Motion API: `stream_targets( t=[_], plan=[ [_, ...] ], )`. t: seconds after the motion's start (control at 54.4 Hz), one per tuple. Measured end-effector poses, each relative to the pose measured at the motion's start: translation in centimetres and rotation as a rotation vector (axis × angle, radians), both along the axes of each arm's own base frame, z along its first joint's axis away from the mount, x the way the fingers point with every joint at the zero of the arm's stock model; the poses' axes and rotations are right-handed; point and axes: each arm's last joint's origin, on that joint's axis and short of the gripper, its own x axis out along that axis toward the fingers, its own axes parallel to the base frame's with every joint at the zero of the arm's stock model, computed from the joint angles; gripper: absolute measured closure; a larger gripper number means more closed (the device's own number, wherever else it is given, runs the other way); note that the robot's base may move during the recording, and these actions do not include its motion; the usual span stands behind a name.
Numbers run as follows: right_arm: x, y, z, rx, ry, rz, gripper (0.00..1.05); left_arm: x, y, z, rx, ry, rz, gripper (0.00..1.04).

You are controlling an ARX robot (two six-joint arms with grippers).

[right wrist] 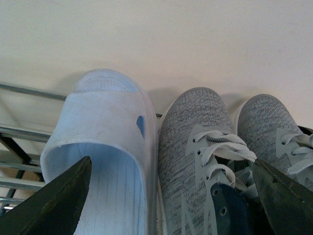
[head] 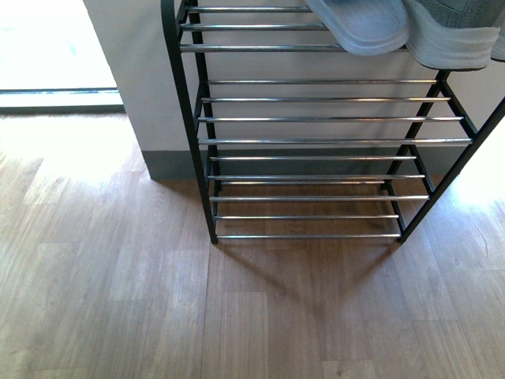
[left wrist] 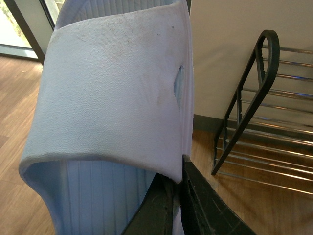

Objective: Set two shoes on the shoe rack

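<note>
Front view: the black-framed shoe rack [head: 207,142] stands on the wood floor [head: 110,300] against a pale wall [head: 134,47], its chrome rods running across the frame. On the top tier in view, the heel end of a pale blue slide [head: 364,28] overhangs the front rod, so its long axis runs front to back, toe towards the wall. Just beside it on the right sits the white-soled heel of a grey sneaker [head: 446,35], lying the same way. The lower tiers are bare rods. Neither arm shows here.

Left wrist view: a second pale blue slide [left wrist: 115,98] fills the picture, its strap uppermost with a small oval vent near one edge. The left gripper [left wrist: 178,205] has its dark fingers [left wrist: 205,210] pressed together on the slide's side edge, pinching it. The rack's arched side end [left wrist: 254,73] stands well apart, beyond the slide.

Right wrist view: the slide on the rack [right wrist: 105,147] and two grey knit sneakers [right wrist: 195,147] [right wrist: 276,127] lie side by side, toes towards the wall; the slide touches the nearer sneaker. The right gripper [right wrist: 171,205] is spread wide, its fingers [right wrist: 58,200] holding nothing. No brand or writing can be read in any view.
</note>
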Motion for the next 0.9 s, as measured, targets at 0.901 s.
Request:
stream_targets(
  t=[0.901],
  plan=[
    [-18.2,-10.8,-0.6,0.339,-0.466,-0.049,0.09,0.0,0.0,0.0,0.0,0.0,0.0,1.03]
  ],
)
